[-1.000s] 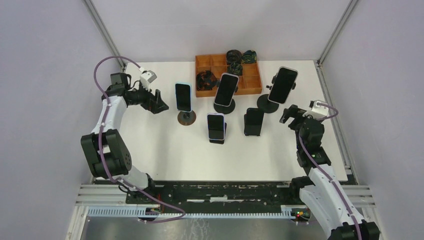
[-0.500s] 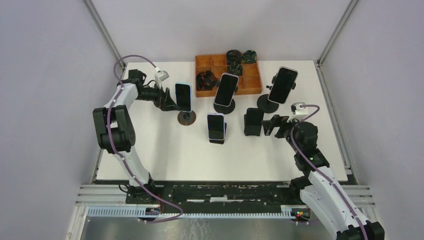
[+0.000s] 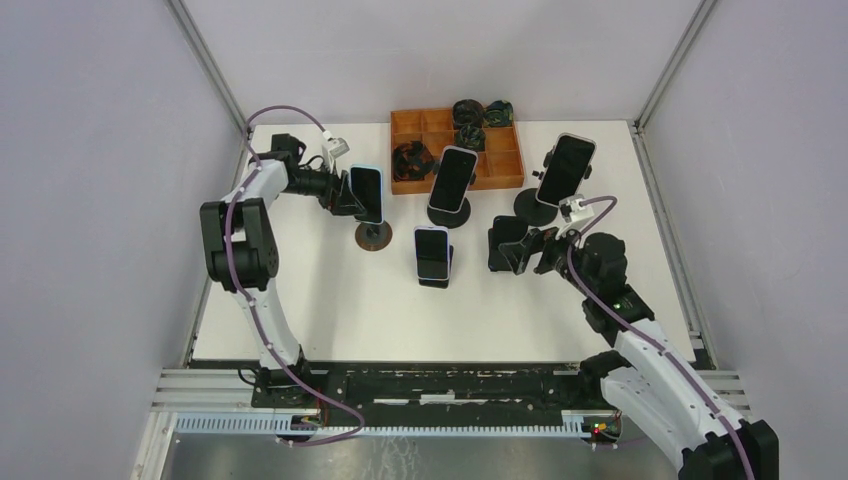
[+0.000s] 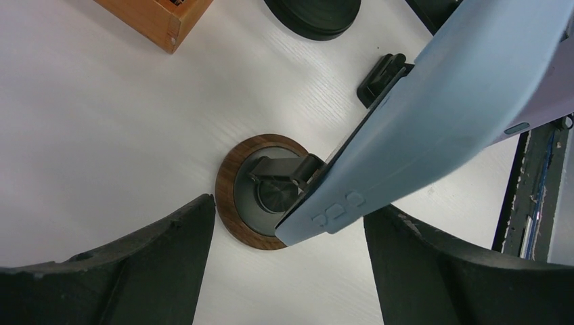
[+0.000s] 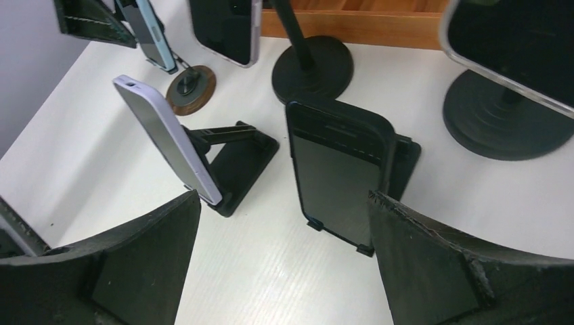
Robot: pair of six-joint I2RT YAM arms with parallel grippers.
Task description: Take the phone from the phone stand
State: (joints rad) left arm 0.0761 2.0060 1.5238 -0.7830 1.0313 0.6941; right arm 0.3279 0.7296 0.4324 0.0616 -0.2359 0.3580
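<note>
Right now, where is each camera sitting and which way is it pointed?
Top external: above and behind the robot, looking down at the table; left arm and right arm show, ending in left gripper and right gripper.
Left wrist: looks down past its own open fingers at the blue phone and its wood-rimmed stand.
Right wrist: low, looks across the table past its own open fingers at the black phone and lilac phone.
Shared: both wrist views show the blue phone and wood-rimmed stand.

phone case (image 4: 447, 108): matt blue | stand base (image 4: 225, 203): wood-grain ring | table (image 4: 101, 135): smooth white
</note>
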